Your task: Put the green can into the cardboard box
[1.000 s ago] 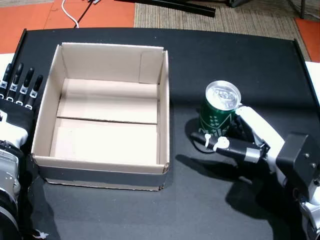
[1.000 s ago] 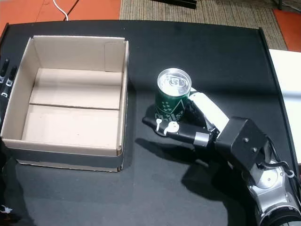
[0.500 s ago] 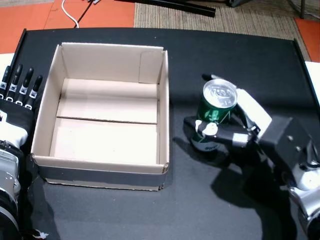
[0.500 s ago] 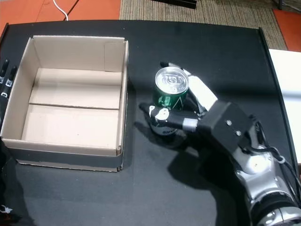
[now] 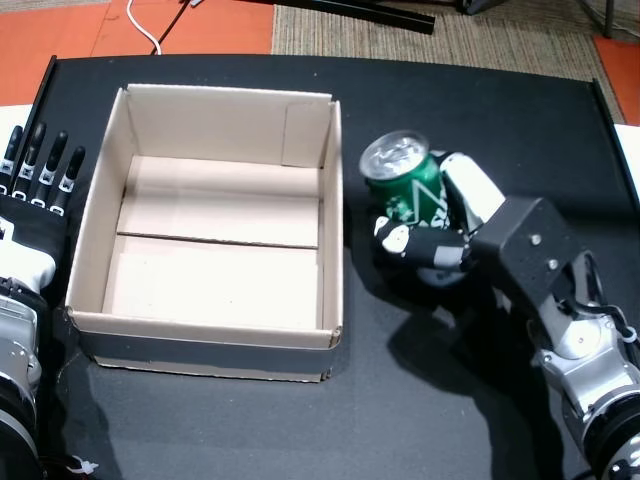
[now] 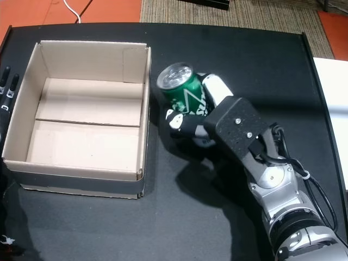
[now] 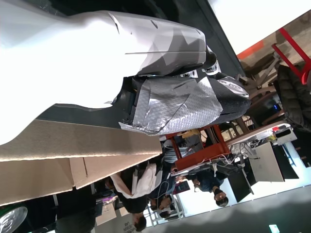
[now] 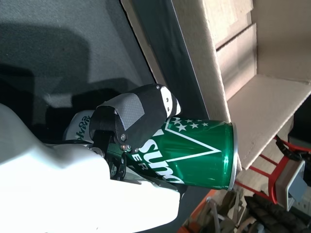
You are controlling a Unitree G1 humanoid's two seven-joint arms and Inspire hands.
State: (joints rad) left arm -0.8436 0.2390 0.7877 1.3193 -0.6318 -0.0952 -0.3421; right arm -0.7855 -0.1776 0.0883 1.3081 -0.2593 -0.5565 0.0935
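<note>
The green can [image 5: 405, 185] [image 6: 184, 95] [image 8: 194, 150] is lifted off the black table and tilted toward the box, its silver top facing left. My right hand [image 5: 440, 235] [image 6: 209, 122] [image 8: 131, 124] is shut on it, thumb across the front. The open cardboard box [image 5: 330, 200] [image 6: 145, 109] [image 8: 204, 53] sits just left of the can, empty inside. My left hand [image 5: 35, 175] [image 6: 6, 89] lies flat beside the box's left wall, fingers straight and apart, holding nothing.
The black table [image 5: 480, 110] [image 6: 255, 65] has a raised edge on its right side, with a white surface [image 6: 331, 98] beyond. Orange floor, a beige rug and a white cable [image 5: 140, 30] lie behind. In the left wrist view, people stand in the room background.
My right hand has carried the can up and to the left, from standing on the table to hanging tilted close to the box's right wall. The left hand has not moved.
</note>
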